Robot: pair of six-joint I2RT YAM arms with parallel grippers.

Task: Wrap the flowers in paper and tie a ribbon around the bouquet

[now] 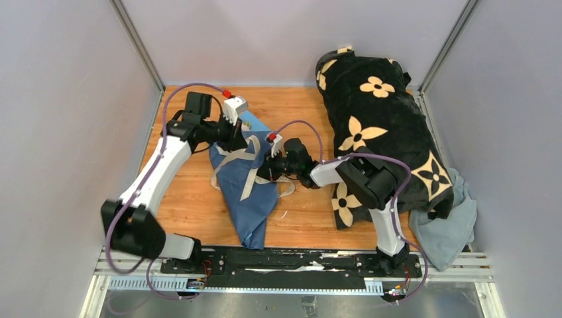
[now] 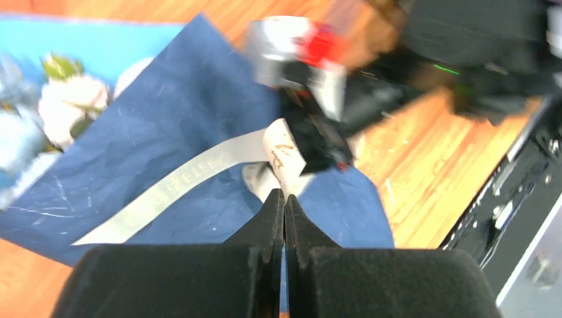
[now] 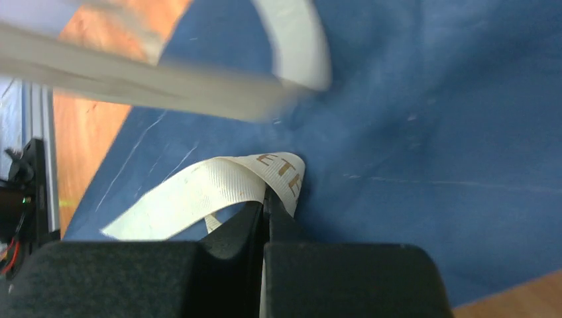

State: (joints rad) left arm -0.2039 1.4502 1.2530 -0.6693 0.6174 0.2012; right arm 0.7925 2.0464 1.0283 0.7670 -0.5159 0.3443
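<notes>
Right gripper (image 3: 267,199) clamped on the one ribbon (image 3: 219,189), left gripper (image 2: 283,197) also closed, tips at that ribbon, hold unclear, single bouquet (image 1: 248,192) under both; wooden table (image 1: 305,218), one black blanket (image 1: 378,126) beyond the right gripper, pale walls.

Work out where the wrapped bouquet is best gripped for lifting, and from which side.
Probably the narrow near end of the bouquet, from above, pinching across its width. It lies flat on the table and tapers there; the wide end holds soft flowers, and ribbon crosses the middle.
</notes>
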